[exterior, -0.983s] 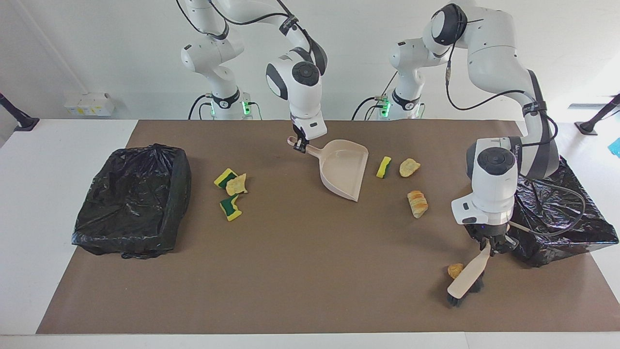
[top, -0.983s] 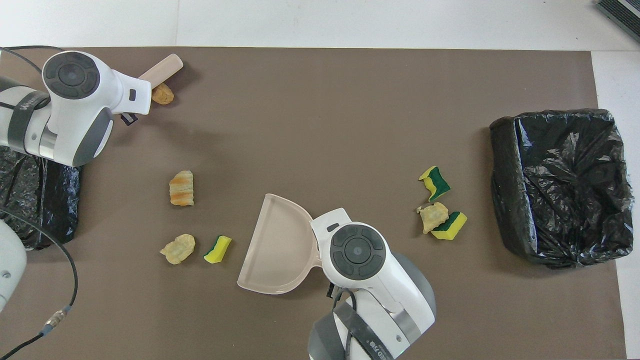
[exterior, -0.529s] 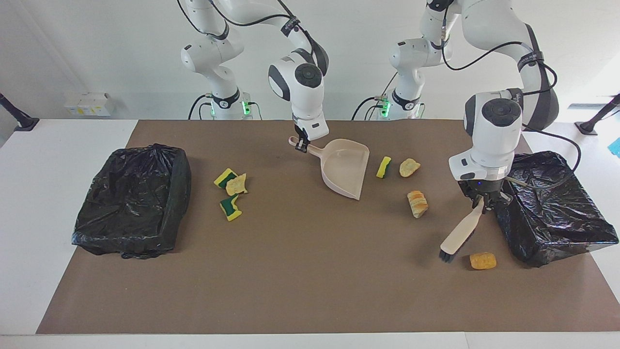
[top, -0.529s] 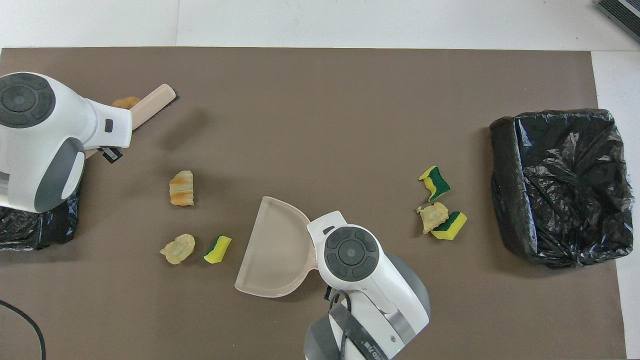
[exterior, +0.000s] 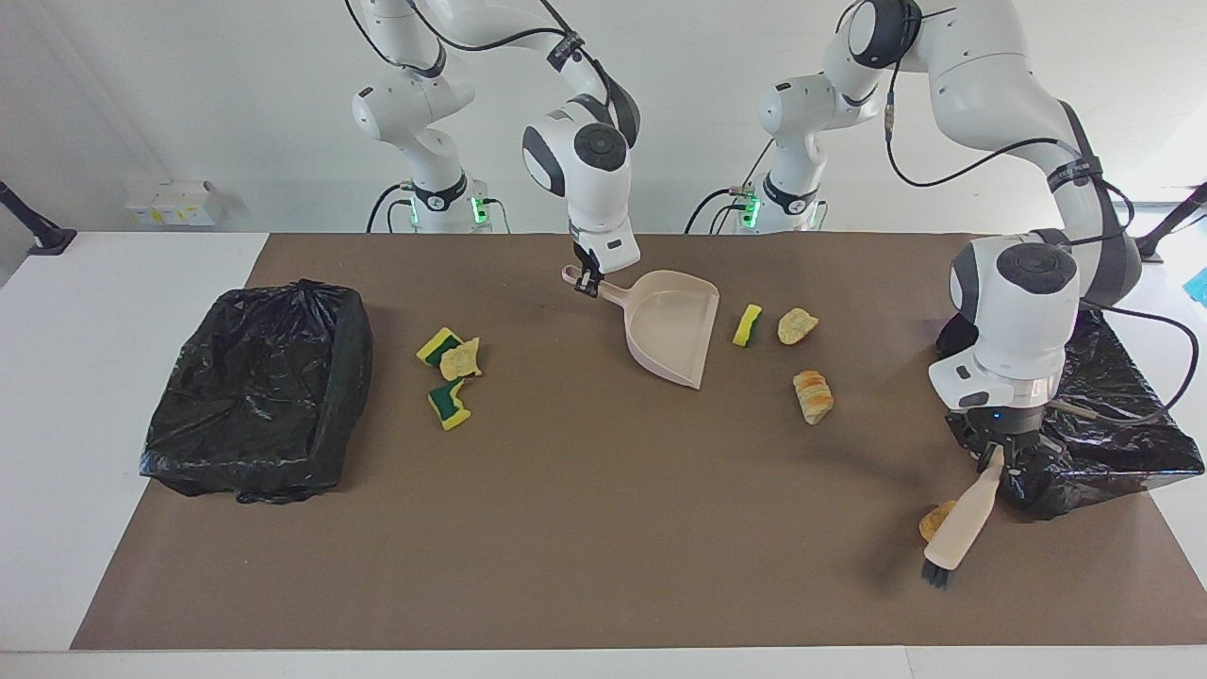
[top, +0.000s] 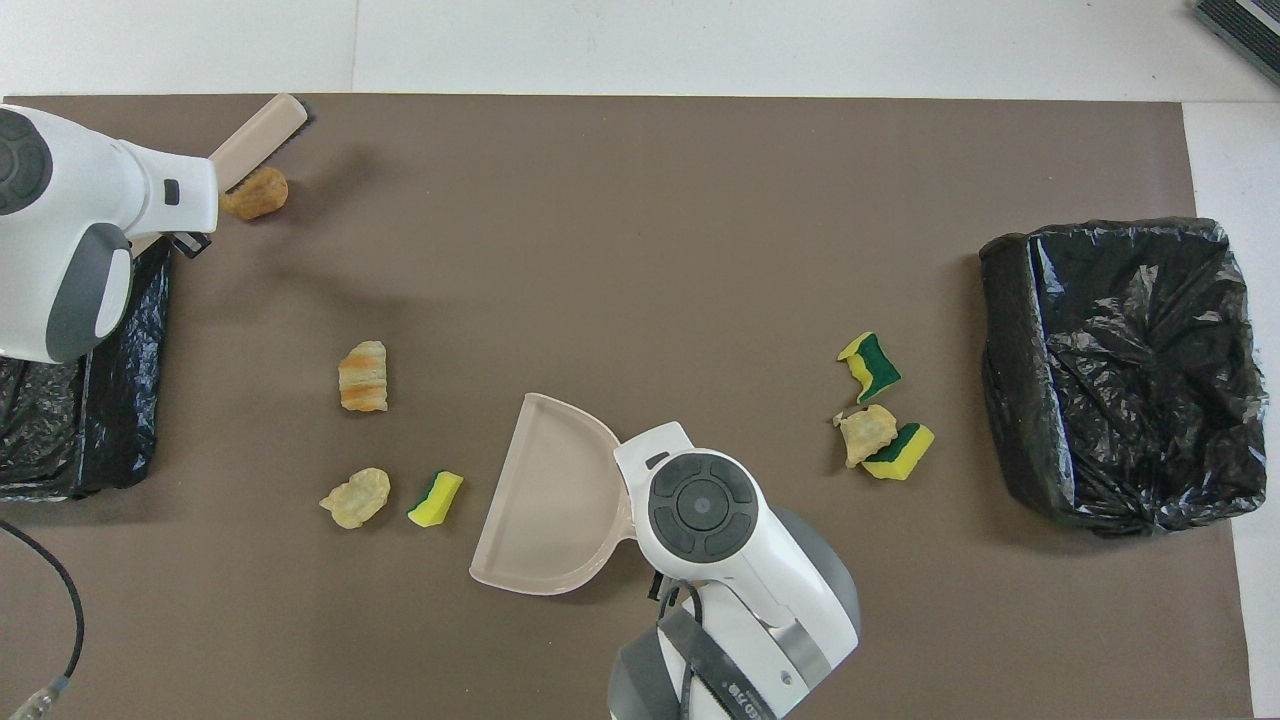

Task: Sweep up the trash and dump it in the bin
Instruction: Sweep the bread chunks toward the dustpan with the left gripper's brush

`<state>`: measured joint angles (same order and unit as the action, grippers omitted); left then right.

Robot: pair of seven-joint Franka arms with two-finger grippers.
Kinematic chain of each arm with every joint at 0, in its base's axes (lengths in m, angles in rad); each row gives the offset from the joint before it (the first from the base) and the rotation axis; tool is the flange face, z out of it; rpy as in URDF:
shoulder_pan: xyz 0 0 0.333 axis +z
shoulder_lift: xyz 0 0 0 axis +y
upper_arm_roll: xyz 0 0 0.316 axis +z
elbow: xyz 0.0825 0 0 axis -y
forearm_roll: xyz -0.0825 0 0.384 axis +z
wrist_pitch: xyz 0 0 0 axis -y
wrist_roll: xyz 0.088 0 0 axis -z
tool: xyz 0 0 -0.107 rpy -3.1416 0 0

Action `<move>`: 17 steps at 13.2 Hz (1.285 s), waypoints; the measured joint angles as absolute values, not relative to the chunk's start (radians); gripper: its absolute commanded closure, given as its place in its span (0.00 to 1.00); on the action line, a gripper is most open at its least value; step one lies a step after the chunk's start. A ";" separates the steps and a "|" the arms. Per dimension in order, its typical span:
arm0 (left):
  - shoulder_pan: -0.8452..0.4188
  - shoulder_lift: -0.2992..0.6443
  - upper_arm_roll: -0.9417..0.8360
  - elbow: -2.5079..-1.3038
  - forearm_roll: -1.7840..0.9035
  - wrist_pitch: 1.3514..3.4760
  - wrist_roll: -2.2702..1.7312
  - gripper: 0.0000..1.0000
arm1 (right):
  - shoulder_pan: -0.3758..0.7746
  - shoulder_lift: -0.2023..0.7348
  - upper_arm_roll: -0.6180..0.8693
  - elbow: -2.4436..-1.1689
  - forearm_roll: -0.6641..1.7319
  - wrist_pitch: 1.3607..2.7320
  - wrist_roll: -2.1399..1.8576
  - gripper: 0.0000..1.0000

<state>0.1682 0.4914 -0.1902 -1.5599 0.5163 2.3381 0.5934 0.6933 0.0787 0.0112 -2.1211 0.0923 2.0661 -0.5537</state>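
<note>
Facing view: left gripper (exterior: 1001, 462), clamped on brush (exterior: 960, 523), is sweeping orange chunk (exterior: 935, 520) at five o'clock; right gripper (exterior: 586, 281) is gripping dustpan (exterior: 671, 325), the chunk's likely next stop.

In the overhead view we see only part of the black bin (top: 90, 400) at the left arm's end, because the picture's edge cuts it off and the left arm covers some of it. The right arm's big white wrist hides the dustpan (top: 545, 500) handle there. The brush (exterior: 960, 530) covers part of the orange scrap (exterior: 934, 519) in the facing view.
</note>
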 measured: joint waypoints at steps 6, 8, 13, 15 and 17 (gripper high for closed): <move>0.196 0.576 -0.170 -1.523 0.657 2.448 0.600 1.00 | 0.712 0.080 0.011 -2.120 0.093 2.066 -0.537 1.00; 0.194 0.565 -0.178 -1.543 0.659 2.398 0.602 1.00 | 0.712 0.080 0.011 -2.120 0.093 2.066 -0.537 1.00; 0.150 0.515 -0.206 -1.560 0.651 2.112 0.600 1.00 | 0.712 0.080 0.011 -2.120 0.093 2.066 -0.537 1.00; 0.146 0.477 -0.218 -1.587 0.604 2.069 0.602 1.00 | 0.712 0.080 0.011 -2.120 0.093 2.066 -0.537 1.00; 0.145 0.416 -0.227 -1.668 0.552 2.058 0.606 1.00 | 0.712 0.081 0.011 -2.120 0.093 2.066 -0.537 1.00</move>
<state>0.1453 0.4163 -0.2274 -1.6679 0.5522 2.0578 0.6058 0.7122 0.0807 0.0113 -2.1201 0.0926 2.0661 -0.5370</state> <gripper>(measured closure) 0.740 0.683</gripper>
